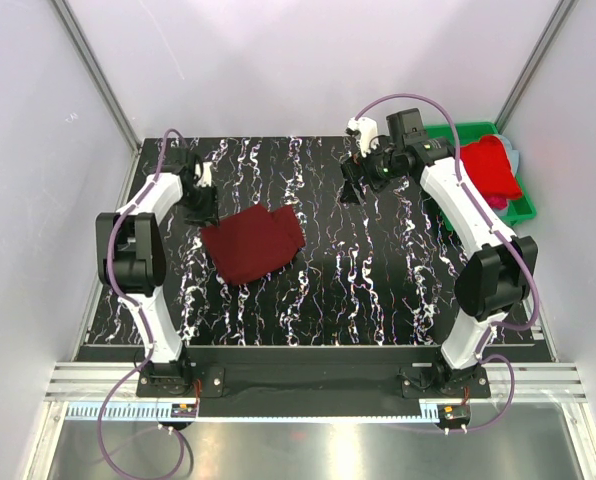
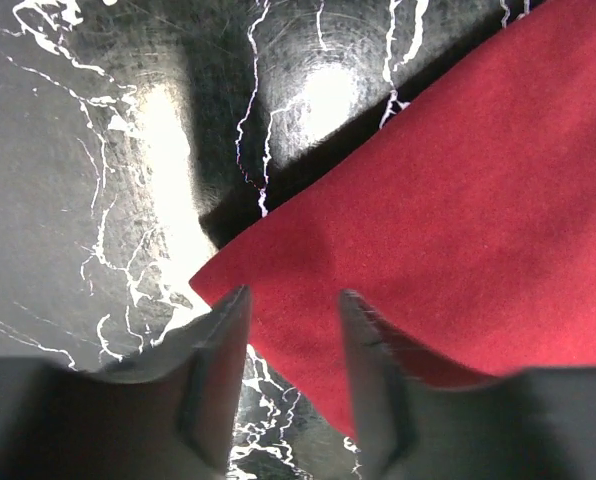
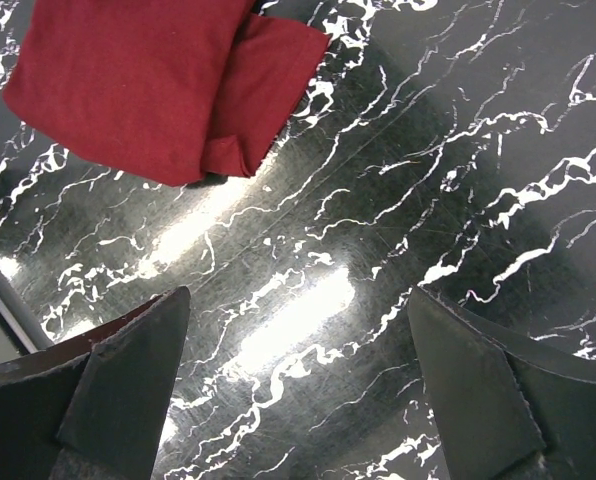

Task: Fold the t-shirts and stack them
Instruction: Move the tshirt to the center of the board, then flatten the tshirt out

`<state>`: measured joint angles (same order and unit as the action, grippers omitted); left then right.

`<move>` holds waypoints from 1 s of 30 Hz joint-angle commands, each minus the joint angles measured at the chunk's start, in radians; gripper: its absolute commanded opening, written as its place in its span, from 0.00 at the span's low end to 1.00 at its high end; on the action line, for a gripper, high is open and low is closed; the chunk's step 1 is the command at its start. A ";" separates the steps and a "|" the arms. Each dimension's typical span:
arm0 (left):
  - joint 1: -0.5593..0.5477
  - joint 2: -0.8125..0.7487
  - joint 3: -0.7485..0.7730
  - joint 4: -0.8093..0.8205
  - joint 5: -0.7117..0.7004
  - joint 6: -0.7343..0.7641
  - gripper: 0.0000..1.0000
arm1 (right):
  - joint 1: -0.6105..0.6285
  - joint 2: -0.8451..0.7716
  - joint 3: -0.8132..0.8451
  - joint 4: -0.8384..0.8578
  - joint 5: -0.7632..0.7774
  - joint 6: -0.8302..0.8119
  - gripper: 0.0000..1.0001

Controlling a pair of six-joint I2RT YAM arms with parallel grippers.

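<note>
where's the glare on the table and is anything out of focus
Left wrist: two white glare patches on the glossy table, dark shadow beside the maroon t-shirt, left fingers blurred. Right wrist: one glare streak mid-table, right fingers dark and soft. Top external: even light, no strong glare.

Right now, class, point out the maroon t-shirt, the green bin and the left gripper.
maroon t-shirt (image 1: pixel 253 243): top view, cloth's middle.
green bin (image 1: pixel 468 129): top view, far rim.
left gripper (image 2: pixel 294 300): left wrist view, between fingertips.
</note>
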<state>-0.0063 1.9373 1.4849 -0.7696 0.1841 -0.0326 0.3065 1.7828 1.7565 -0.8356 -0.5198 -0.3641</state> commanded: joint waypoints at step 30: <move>0.012 -0.084 0.236 -0.020 0.066 0.002 0.00 | -0.003 -0.059 -0.019 0.085 0.189 -0.007 1.00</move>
<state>0.0143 1.9762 1.5749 -0.8402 0.1879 -0.0338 0.3065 1.7702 1.7264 -0.8200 -0.4267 -0.3779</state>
